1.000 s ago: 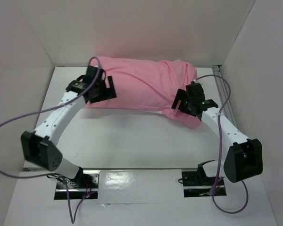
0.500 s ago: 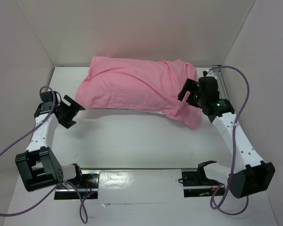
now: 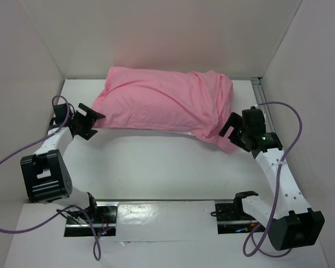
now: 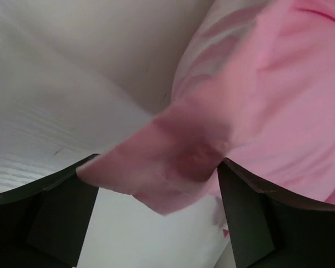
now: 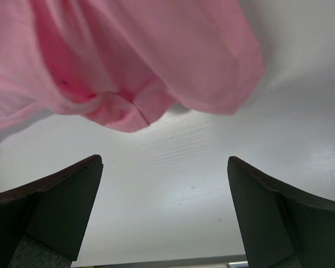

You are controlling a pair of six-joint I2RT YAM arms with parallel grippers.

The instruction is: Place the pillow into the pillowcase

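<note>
The pink pillowcase [image 3: 162, 103] lies plump and full across the back of the table. A little of the white pillow shows; the rest is hidden. A loose pink flap [image 3: 226, 142] hangs at the pillowcase's right front end. My left gripper [image 3: 88, 121] is open at the pillowcase's left corner. In the left wrist view that corner [image 4: 173, 167] lies between the spread fingers [image 4: 61, 218], which are not closed on it. My right gripper [image 3: 230, 127] is open beside the loose flap. In the right wrist view the flap [image 5: 128, 67] hangs beyond the open gripper [image 5: 163, 162], with bare table between the fingers.
White walls [image 3: 156, 33] box in the table at the back and both sides. A metal rail [image 3: 262, 97] runs along the right edge. Purple cables [image 3: 11, 151] loop off both arms. Bare white table [image 3: 156, 162] lies in front of the pillowcase.
My left arm drew back off the pillowcase to the left, then came in low at its left corner. My right gripper shifted along the right end and now sits slightly higher by the flap.
</note>
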